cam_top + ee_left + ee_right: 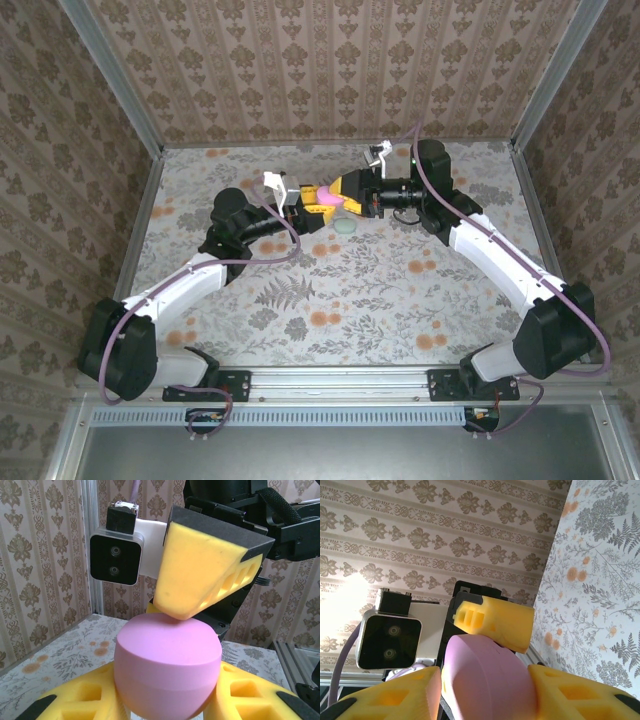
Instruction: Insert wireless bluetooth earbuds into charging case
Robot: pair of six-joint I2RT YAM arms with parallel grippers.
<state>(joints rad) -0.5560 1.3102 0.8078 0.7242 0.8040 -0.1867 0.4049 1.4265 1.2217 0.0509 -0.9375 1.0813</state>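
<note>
The pink rounded charging case (326, 193) is held above the table at the back middle, between both grippers, with its lid down. My left gripper (167, 700) is shut on it, one yellow pad against each side of the case (167, 665). From the opposite side my right gripper (485, 692) is part open around the same case (485, 680), its pads at both flanks. One right finger (200, 575) is at the case's top in the left wrist view. A left finger (495, 622) shows behind the case in the right wrist view. The earbuds are hidden.
A small pale green round object (345, 226) lies on the floral table just in front of the two grippers. Patterned walls and metal frame posts (140, 120) close in the back and sides. Each wrist camera (116, 557) sits close to the other gripper.
</note>
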